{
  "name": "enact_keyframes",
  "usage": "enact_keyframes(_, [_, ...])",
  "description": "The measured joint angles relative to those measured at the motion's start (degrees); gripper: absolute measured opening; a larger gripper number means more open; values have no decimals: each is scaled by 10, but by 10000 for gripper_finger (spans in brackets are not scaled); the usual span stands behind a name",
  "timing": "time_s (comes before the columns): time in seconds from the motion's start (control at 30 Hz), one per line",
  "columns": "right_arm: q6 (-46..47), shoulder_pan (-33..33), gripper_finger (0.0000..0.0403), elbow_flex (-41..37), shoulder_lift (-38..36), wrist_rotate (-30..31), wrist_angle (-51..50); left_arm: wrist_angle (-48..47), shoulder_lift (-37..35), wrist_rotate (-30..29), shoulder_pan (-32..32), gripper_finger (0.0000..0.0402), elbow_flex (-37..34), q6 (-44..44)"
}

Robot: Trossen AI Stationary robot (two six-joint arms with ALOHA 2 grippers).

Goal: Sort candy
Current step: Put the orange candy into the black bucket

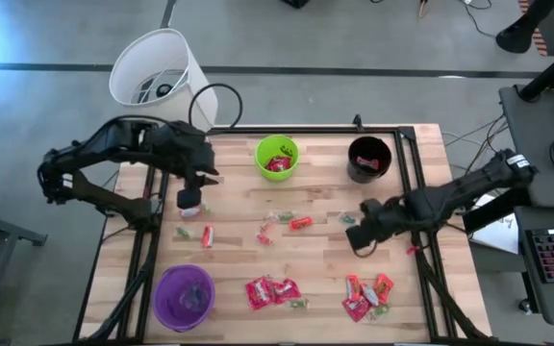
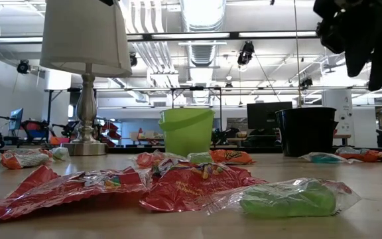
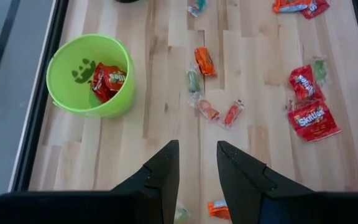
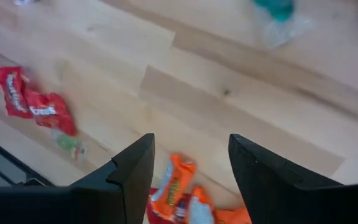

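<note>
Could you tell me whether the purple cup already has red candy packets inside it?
No, in the high view the purple cup shows only its purple inside, with no red packets.

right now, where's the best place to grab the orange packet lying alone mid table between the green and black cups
Take the orange packet across its short width at the middle, coming straight down from above. It lies flat on the wooden table with its long axis running left to right and bare wood on both long sides, so open fingers can probably straddle it there without nudging the small green-wrapped candy beside its left end.
</note>
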Motion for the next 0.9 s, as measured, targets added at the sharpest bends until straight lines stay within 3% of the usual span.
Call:
enact_keyframes(0.37, [83, 93, 199, 13, 148, 18, 99, 30, -15, 1, 0, 91, 0, 7])
enact_keyframes(0.77, [128, 134, 199, 108, 282, 13, 79, 29, -19, 2, 0, 91, 0, 6])
enact_keyframes(0.9, [139, 146, 199, 150, 314, 11, 8, 28, -19, 5, 0, 91, 0, 13])
